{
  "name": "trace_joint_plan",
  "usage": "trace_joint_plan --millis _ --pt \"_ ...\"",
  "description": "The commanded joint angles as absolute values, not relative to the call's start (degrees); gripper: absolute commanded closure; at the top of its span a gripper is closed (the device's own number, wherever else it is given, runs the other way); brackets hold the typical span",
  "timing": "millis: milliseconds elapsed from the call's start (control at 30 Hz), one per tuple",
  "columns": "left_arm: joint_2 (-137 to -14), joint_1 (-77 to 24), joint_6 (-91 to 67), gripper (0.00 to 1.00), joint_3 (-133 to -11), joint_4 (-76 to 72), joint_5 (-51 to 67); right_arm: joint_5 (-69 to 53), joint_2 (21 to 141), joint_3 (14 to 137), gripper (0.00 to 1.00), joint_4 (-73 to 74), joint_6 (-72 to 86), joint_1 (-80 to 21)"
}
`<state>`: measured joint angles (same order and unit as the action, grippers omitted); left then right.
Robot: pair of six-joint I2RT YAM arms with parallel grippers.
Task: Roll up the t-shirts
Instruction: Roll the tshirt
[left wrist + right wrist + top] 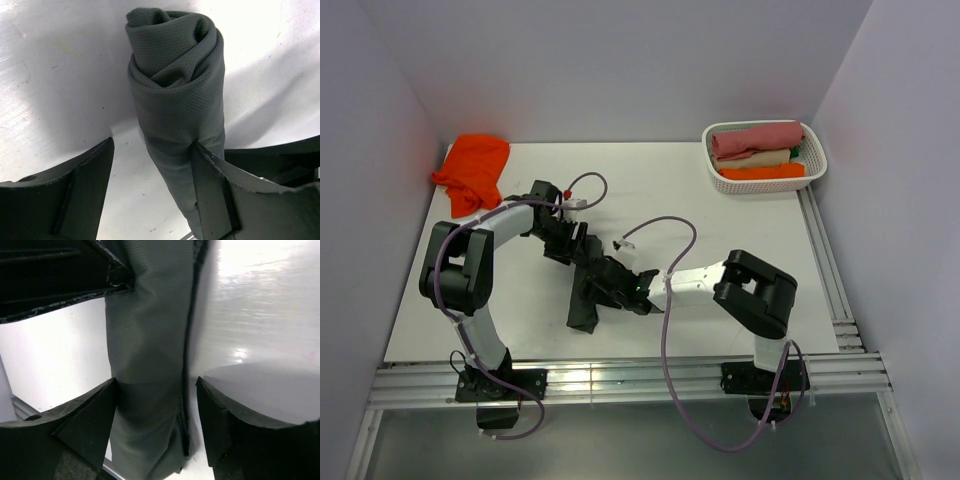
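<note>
A dark charcoal-grey t-shirt (583,310) lies rolled into a tight tube on the white table, between the two arms. My left gripper (578,245) is over its far end. In the left wrist view the roll (175,90) lies under the right finger (212,195), with bare table between it and the left finger. My right gripper (610,285) straddles the roll's middle. There the cloth (147,330) touches the left finger (85,425), and a gap shows at the right one. Both grippers (152,145) (156,382) are open. A bright orange t-shirt (472,172) lies crumpled at the far left.
A white basket (817,150) at the far right corner holds a pink roll (755,137), a cream roll and an orange roll. Metal rails (620,380) run along the near edge and the right side. White walls close in the table.
</note>
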<state>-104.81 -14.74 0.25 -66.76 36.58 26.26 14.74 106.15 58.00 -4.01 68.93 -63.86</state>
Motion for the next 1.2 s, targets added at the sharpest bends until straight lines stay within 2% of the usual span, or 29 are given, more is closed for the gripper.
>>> trace_joint_plan --millis 0,467,1167 --pt "-106.4 -15.2 1.0 0.33 -66.2 34.5 20.6 17.5 102.7 56.6 0.29 0.3 67.9 -63.9" --pt "-105.9 -15.1 1.2 0.34 -65.8 34.8 20.8 16.2 102.7 55.4 0.24 -9.7 66.7 -62.0" --pt "-105.5 -15.1 1.1 0.33 -65.8 34.8 21.3 16.7 114.2 67.9 0.25 2.3 66.4 -60.9"
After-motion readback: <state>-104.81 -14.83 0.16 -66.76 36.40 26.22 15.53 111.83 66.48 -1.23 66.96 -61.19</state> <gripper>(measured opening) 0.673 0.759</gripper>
